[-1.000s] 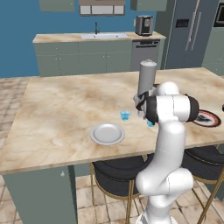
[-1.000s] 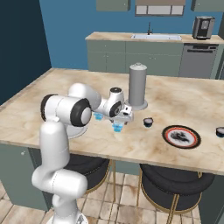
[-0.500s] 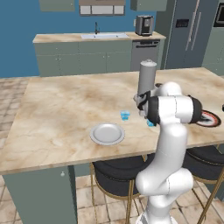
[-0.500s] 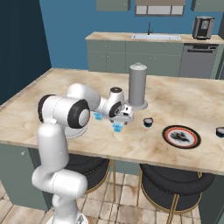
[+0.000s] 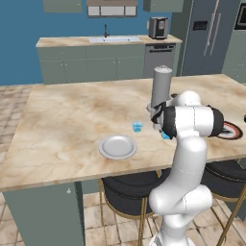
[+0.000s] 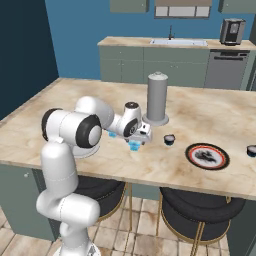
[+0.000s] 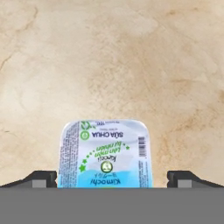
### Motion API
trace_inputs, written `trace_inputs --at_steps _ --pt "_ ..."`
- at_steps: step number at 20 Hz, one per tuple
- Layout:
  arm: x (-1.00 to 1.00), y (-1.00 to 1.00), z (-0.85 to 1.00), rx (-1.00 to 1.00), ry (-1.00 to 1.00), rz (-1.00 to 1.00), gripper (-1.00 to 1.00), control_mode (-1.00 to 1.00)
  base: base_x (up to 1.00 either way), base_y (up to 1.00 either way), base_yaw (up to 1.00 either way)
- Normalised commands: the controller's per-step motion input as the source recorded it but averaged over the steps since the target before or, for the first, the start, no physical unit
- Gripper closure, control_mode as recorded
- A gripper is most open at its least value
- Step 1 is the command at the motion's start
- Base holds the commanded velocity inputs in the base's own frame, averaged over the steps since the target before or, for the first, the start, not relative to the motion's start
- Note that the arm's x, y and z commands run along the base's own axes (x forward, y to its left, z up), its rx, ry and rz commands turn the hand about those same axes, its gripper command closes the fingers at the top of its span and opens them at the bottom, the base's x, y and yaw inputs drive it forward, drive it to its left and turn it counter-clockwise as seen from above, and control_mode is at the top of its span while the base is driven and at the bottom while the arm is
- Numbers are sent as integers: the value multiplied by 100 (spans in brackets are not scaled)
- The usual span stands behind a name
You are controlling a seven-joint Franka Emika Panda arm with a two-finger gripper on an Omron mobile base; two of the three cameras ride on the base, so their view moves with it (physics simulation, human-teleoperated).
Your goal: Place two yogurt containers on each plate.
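You are working over the wide beige marble-look island counter [image 5: 72, 120], where the tall grey cylindrical canister with a knob [image 6: 156, 96] stands just behind the arm's hand. On it lie the plain silver-grey round plate [image 5: 117, 146], near the front edge, and the black round plate with a red rim [image 6: 207, 156], well apart to the other side. Neither carries a cup yet, so the task looks barely begun. One small light blue yogurt cup [image 5: 137, 127] sits beside the silver plate, and a dark grey-black cup [image 6: 170, 140] sits between the canister and the black plate. The two-finger gripper [image 7: 112, 178] is spread wide and holds nothing; directly beneath it sits another light blue yogurt cup with a pale printed lid [image 7: 106, 154], roughly centred between the fingertips [image 7: 41, 178]. Come straight down so the fingers pass either side of the cup without nudging it, then close gently on its walls below the lid rim; it is light and could tip or skid.
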Motion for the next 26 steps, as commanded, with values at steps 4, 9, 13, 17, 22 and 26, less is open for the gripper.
trace_inputs --at_steps 4,9,13,17,22,26 --pt "0 4 -10 0 0 0 -100 -100 0 0 0" --pt "0 0 -20 0 0 0 -100 -100 0 0 0" --pt "0 0 -26 0 0 0 -100 -100 0 0 0" --pt "0 0 -2 0 0 0 100 -100 0 0 0" --pt "-19 19 41 0 0 1 100 -100 0 0 0" --pt "-58 94 93 -7 0 13 100 -100 0 0 0"
